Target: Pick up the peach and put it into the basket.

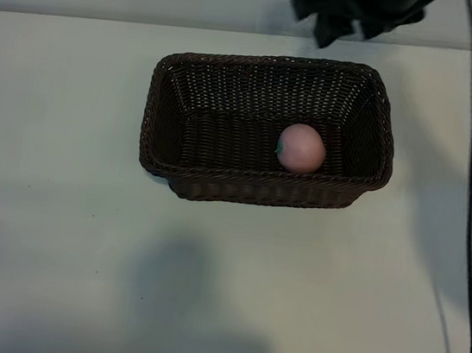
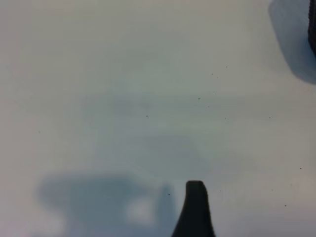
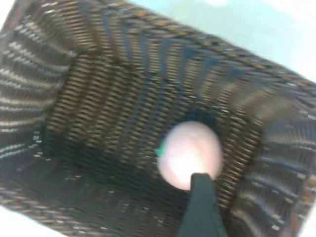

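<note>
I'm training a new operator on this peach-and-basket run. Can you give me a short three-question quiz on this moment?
1. True or false: the small round pale-pink peach lies inside the large dark-brown woven wicker basket.
2. Toward which end of the basket does the peach sit in the exterior view: A) left, B) right, C) dead centre?
3. Where is the right tool in the exterior view?

Key: 1 true. 2 B. 3 At the top edge, beyond the basket's far rim, clear of the peach.

One dark claw finger (image 2: 195, 210) over bare pale table (image 2: 123, 98); basket (image 2: 312, 27) edge at frame side.
</note>
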